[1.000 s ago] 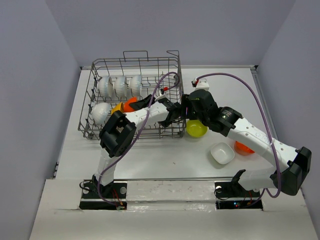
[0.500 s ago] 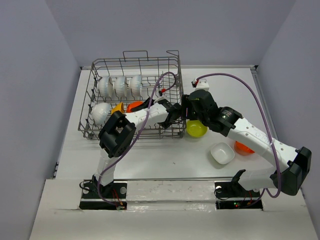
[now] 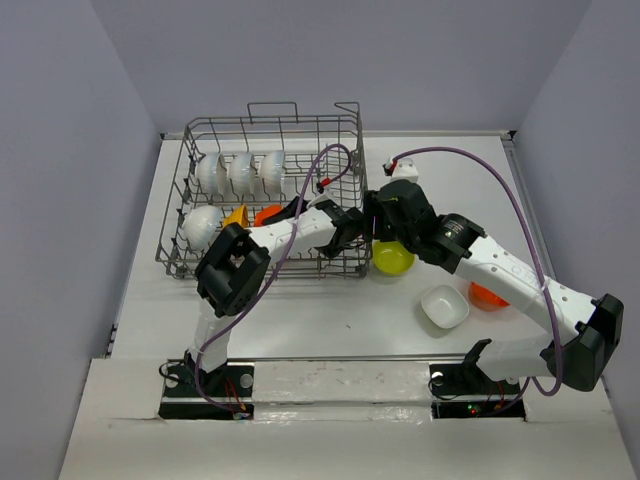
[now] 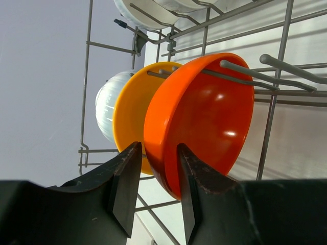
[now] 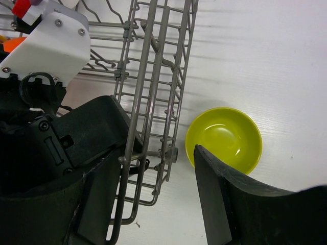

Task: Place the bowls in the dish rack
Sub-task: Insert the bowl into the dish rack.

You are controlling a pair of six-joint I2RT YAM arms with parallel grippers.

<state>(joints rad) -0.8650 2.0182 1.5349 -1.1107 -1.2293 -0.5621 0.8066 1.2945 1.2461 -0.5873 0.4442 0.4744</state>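
Note:
The grey wire dish rack (image 3: 270, 122) stands at the back left. In its far row stand three white bowls (image 3: 240, 172). Its near row holds a white bowl (image 3: 202, 225), an orange-yellow bowl (image 4: 130, 117) and a red-orange bowl (image 4: 204, 117) on edge between the tines. My left gripper (image 4: 158, 148) reaches into the rack and is part open around the red-orange bowl's rim, one finger inside and one outside. My right gripper (image 5: 156, 153) hangs open above the rack's right wall, beside the lime green bowl (image 5: 225, 135) on the table.
A squarish white bowl (image 3: 444, 306) and another red-orange bowl (image 3: 486, 295) sit on the table at the right, partly under my right arm. The left arm's wrist (image 5: 51, 35) lies close beside my right gripper. Purple cables arch over both arms.
The left gripper and the red-orange bowl have shifted slightly down and to the right in the rack's near row, beside the orange-yellow bowl. The right arm has barely moved.

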